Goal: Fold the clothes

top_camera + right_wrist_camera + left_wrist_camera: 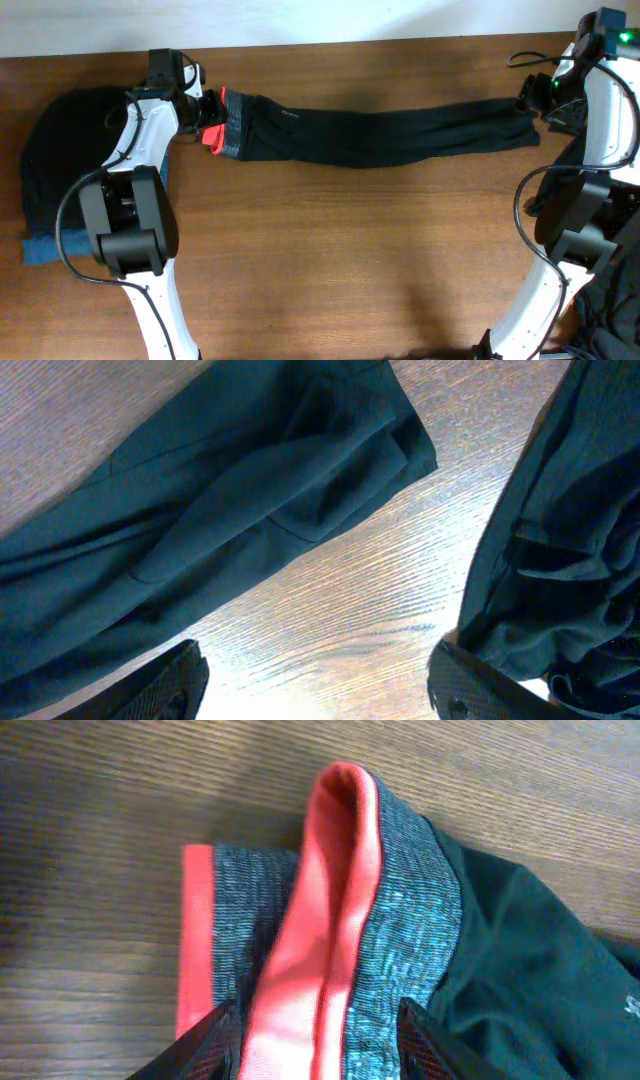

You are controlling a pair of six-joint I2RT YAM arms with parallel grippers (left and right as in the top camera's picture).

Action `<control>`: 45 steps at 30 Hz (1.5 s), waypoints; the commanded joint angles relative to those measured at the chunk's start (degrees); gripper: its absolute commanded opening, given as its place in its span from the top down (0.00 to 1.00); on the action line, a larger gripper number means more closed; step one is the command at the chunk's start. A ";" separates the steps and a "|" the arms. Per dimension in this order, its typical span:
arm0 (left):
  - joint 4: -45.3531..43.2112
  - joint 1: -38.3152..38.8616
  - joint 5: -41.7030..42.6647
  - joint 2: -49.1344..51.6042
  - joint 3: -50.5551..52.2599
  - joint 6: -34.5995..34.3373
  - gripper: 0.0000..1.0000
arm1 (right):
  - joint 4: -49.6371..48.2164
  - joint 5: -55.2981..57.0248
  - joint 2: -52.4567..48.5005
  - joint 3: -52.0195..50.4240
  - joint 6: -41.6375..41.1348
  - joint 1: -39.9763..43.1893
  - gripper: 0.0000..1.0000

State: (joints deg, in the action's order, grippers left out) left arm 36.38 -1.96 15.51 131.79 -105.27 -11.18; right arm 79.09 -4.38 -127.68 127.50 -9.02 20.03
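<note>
My left tool (315, 1042) is open over the raised, coral-edged waistband (410, 950) of the leggings (400, 135), which lie stretched along the surface (350, 250), ready for folding. My right tool (318, 675) hangs open, empty, just beside the cuffs (400, 450).

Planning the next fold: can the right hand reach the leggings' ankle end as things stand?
Probably yes: the right hand hovers open beside the ankle end of the leggings, only bare table between them.
</note>
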 commanded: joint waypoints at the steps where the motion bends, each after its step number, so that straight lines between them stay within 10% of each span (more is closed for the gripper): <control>1: 2.16 -0.17 2.58 -2.43 -1.05 0.09 0.50 | 0.04 0.52 0.83 -0.35 0.04 -0.15 0.24; 11: 10.29 -0.20 3.43 -2.43 -0.87 0.09 0.52 | 0.04 0.50 0.83 -0.35 0.04 -0.15 0.24; 28: 22.77 -4.87 4.61 -2.43 -0.90 0.63 0.89 | -0.24 1.62 0.76 -0.35 0.04 -0.13 0.24; 45: 22.60 -8.33 3.15 -2.43 -0.90 0.74 0.88 | -4.39 -6.16 -7.45 -0.39 14.05 -0.37 0.27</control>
State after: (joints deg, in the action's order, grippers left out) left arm 58.94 -10.76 19.20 131.68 -105.34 -11.18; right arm 75.77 -3.33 -132.62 127.48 -4.01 20.03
